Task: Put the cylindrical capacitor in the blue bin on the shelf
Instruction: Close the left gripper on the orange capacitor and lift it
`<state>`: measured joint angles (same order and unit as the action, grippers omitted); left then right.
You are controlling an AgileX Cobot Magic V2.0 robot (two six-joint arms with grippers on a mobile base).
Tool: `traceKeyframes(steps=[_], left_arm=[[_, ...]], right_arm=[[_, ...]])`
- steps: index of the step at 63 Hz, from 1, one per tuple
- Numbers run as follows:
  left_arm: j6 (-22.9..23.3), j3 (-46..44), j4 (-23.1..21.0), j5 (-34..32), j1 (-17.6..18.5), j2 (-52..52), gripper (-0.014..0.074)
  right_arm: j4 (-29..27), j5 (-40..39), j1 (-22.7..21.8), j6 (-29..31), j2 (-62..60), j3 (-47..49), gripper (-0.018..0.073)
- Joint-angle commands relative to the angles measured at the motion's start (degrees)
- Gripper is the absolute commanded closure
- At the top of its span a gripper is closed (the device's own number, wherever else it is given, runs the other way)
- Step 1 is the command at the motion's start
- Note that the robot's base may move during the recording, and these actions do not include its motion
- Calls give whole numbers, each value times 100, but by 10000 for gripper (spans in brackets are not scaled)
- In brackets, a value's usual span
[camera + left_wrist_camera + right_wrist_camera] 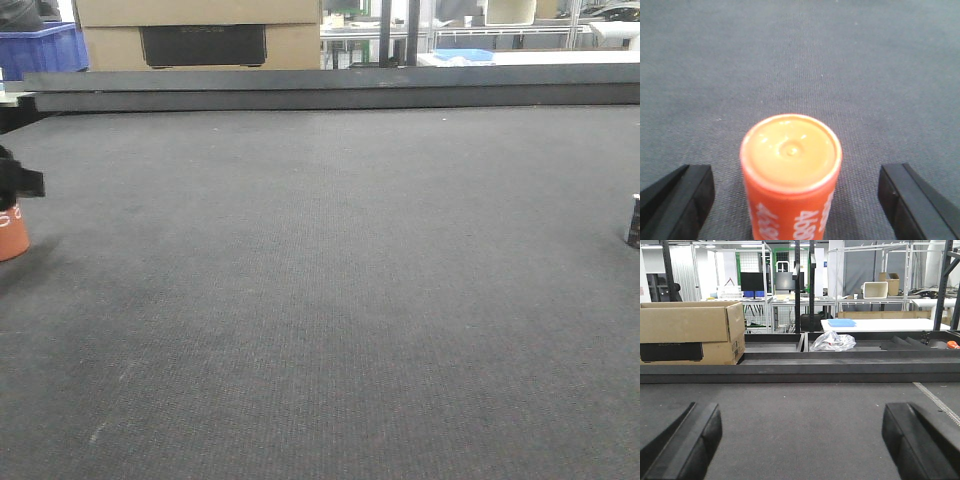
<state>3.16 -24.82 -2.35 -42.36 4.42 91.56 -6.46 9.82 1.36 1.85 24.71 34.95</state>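
The left gripper point(795, 175) hangs with its jaws spread wide on either side of the orange cylindrical capacitor point(790, 170), gripping nothing; both dark fingers point(687, 192) stand clear of the can. The capacitor stands upright on the grey mat point(790, 60), near the table's left edge in the front view. The right gripper point(802, 427) is likewise wide open and empty, facing a cardboard box point(687, 332) beyond the table's far rail. A blue bin point(35, 50) shows at the far left behind the table; steel shelving is in sight in the background. By these pictures the task has barely begun: grasp, lift, carry and drop all remain.
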Motion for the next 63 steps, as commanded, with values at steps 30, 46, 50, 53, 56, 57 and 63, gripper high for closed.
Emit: traceKeyframes(steps=[30,46,50,53,56,57,63], left_arm=[[-10,-69,-406,-710,-10,537,348],[13,-69,-204,-677,-10,415,708],[13,-69,-45,-613,-10,197,708],[13,-69,151,-553,-10,-107,708],[13,-69,235,-458,-10,-392,708],[13,-81,284,-402,-10,-499,708],[13,-271,323,437,-10,-1347,708]], right_arm=[[50,-37,8,23,22,37,2],[50,-37,122,23,22,37,2],[50,-37,122,23,22,37,2],[50,-37,122,23,22,37,2],[50,-37,122,23,22,37,2],[50,-37,122,23,22,37,2],[50,-25,120,23,22,37,2]])
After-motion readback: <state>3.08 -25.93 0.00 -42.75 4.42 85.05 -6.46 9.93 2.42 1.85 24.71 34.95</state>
